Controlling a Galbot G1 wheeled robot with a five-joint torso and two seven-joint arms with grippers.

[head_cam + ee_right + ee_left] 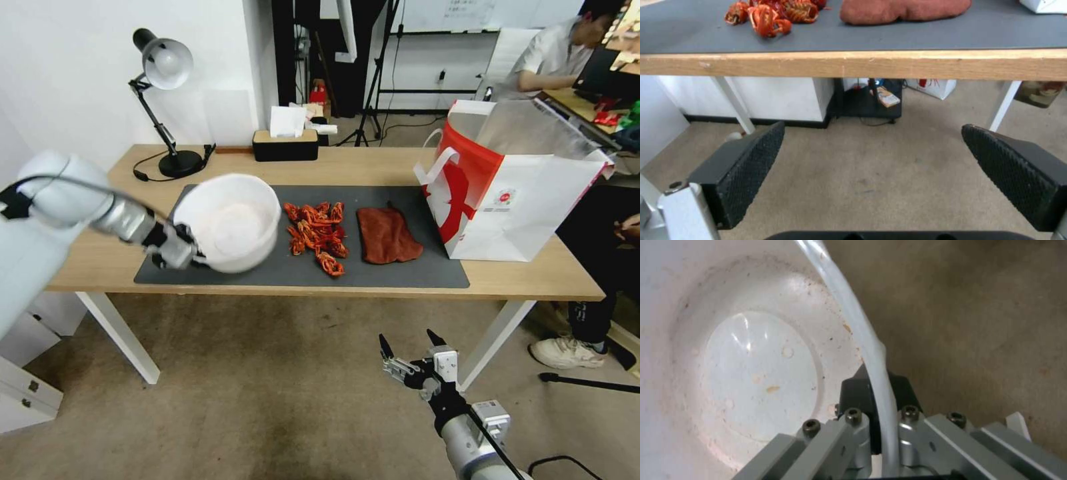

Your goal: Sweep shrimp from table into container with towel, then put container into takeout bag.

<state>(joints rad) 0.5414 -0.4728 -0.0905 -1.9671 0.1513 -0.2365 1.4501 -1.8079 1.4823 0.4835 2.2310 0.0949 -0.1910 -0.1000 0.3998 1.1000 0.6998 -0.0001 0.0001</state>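
While the container [230,223] is held tilted above the left part of the grey mat [400,270], its open mouth is turned towards the camera of the head view and its inside is seen to be bare apart from faint orange stains. It is gripped at the rim by the left gripper [190,253], whose fingers [858,396] are closed on the thin white wall, one pad inside and one outside, as is seen in the left wrist view, where the rim [871,350] runs between them. The shrimp [318,235] are heaped on the mat just to the right of the container, near the middle of the table [373,167]. The towel [387,235] is laid flat on the mat just beside the pile, on its right, and no contact between the two can be made out. The bag [520,193] is stood upright on the right end of the table, partly on the mat's right edge, with its mouth open and its foil lining shown.

The right gripper [408,347] is held low in front of the table, slightly above the level of the tabletop, with its fingers [746,170] spread wide and nothing between them. Shrimp [769,16] and towel [902,10] are seen from it over the table's front edge.
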